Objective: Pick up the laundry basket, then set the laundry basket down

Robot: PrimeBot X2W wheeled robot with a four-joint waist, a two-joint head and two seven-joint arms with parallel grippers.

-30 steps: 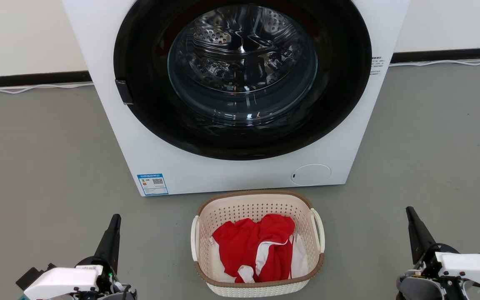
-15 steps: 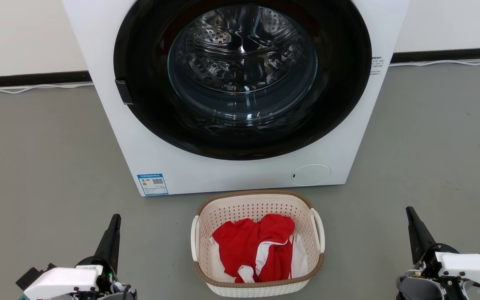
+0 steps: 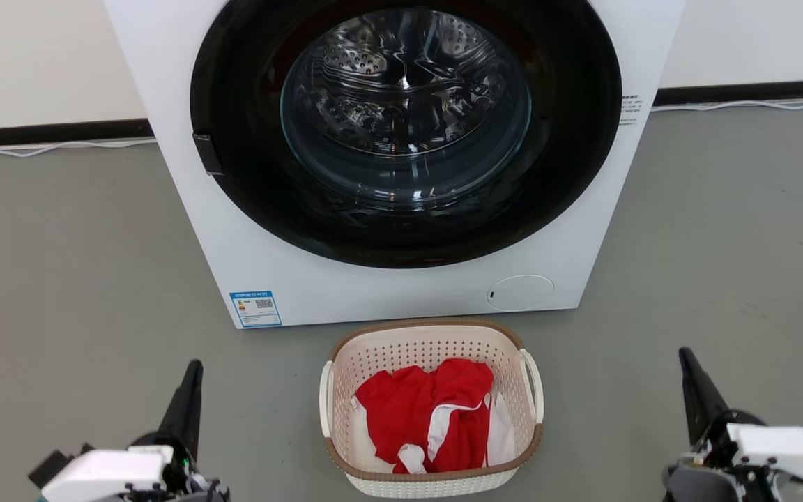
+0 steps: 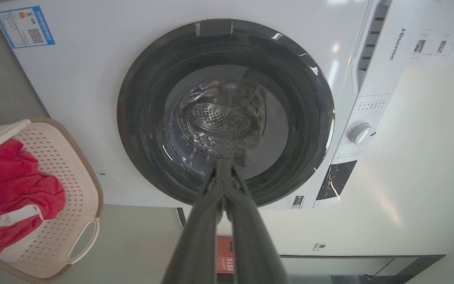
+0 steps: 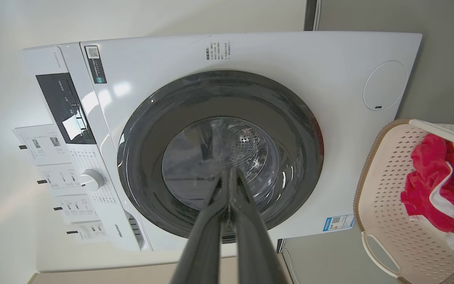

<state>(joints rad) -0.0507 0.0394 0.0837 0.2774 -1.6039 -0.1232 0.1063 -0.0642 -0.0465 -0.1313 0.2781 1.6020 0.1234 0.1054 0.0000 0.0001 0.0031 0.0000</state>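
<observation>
Grey floor (image 3: 60,279) runs out ahead of me to a pale wall (image 3: 25,56) with a black skirting (image 3: 46,131) and a white cable (image 3: 39,148) lying along it. From my head, a white washing machine (image 3: 373,296) stands at the far centre. Its round dark door (image 3: 234,209) is closed, and the steel drum (image 3: 401,90) shows through the glass. A blue label (image 3: 255,308) sits low on the left of its front. The laundry basket (image 3: 422,323) rests on the floor just in front of the machine, near me and midway between my arms. A red and white garment (image 3: 429,411) lies crumpled inside it. My left gripper (image 3: 194,368) is at the near left and my right gripper (image 3: 686,357) at the near right. Each is well apart from the basket, clenched and holding nothing.

From my left wrist, my two dark fingers (image 4: 200,221) meet at their tips with no gap and aim at the machine's door. The basket lies to the right of this gripper in the scene. Its cream perforated side, brown rim and one white loop handle (image 4: 85,240) are in sight, with the red cloth inside. A white dial (image 4: 361,133) sits on the machine's control panel.

From my right wrist, the fingers are likewise pressed tip to tip, empty, pointing at the door glass. The basket sits to the left of this gripper in the scene, just in front of the machine.
</observation>
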